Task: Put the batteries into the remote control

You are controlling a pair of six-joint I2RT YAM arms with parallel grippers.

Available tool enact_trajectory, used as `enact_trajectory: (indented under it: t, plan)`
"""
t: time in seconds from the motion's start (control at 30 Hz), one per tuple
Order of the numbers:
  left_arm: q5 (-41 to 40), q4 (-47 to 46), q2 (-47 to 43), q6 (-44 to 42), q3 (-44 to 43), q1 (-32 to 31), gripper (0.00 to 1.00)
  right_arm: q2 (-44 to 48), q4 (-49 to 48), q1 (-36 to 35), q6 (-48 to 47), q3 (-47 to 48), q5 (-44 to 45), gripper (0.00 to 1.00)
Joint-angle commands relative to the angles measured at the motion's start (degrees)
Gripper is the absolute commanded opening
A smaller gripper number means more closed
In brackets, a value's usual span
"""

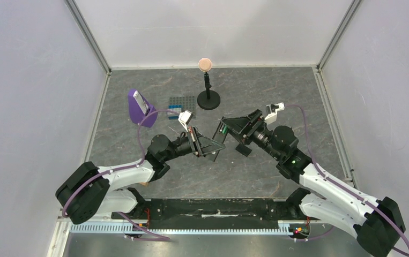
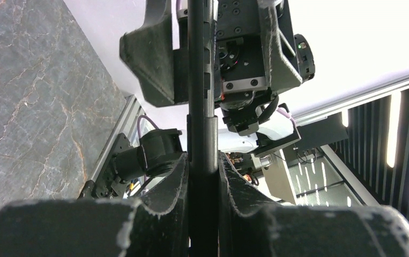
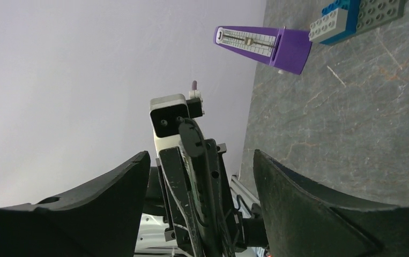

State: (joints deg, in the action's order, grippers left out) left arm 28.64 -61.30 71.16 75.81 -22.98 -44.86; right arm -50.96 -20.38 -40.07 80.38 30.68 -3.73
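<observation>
The 2 arms meet mid-table and crowd the middle. The left gripper (image 1: 218, 149) clamps the remote control (image 2: 202, 80); the right gripper (image 1: 230, 138) straddles it, jaws wide, with a gap on each side. Behind them stand a purple metronome (image 1: 139, 107), a studded baseplate (image 1: 185, 103) and a black stand (image 1: 208, 88). The table (image 1: 282, 93) lies bare at far right and along the near strip.

The remote control (image 2: 202, 150) is cut off above
</observation>
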Motion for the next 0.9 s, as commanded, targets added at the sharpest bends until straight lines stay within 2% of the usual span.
enact_trajectory:
  t: [0.0, 0.1, 0.3, 0.5, 0.63, 0.67, 0.73, 0.83, 0.87]
  plan:
    - [0.36, 0.15, -1.90, 0.50, -2.07, -0.14, 0.02, -0.92, 0.60, 1.59, -5.17, 4.48, -3.45, 0.71]
    - [0.68, 1.38, -2.41, 0.16, -2.08, -0.14, 0.02, -1.89, 0.78, 2.15, -6.32, 5.33, -4.81, 0.63]
    - [0.93, 1.96, -2.22, 0.07, -2.57, -0.14, 0.02, -2.47, 1.11, 2.44, -6.77, 5.28, -6.02, 0.37]
    - [1.17, 2.06, -1.85, 0.09, -2.93, -0.14, 0.02, -1.84, 2.75, 2.52, -7.03, 4.77, -5.10, 0.30]
    - [1.30, 2.13, -1.83, 0.17, -2.88, -0.14, 0.02, -2.08, 2.97, 2.54, -7.23, 4.66, -4.94, 0.07]
    - [1.25, 2.15, -1.93, 0.13, -2.82, -0.14, 0.02, -2.14, 2.97, 2.61, -7.25, 4.66, -4.90, 0.06]
    - [1.15, 2.27, -1.97, -0.02, -2.77, -0.14, 0.02, -2.11, 2.94, 2.70, -7.01, 4.74, -4.98, 0.13]
    - [1.39, 4.41, -2.40, -1.82, -2.77, -0.05, 0.02, -1.75, 2.97, 3.30, -7.03, 4.92, -5.43, 0.51]
    - [1.96, 6.01, -2.77, -3.76, -2.85, -0.05, 0.02, -1.51, 2.97, 3.39, -7.31, 5.07, -5.42, 0.59]
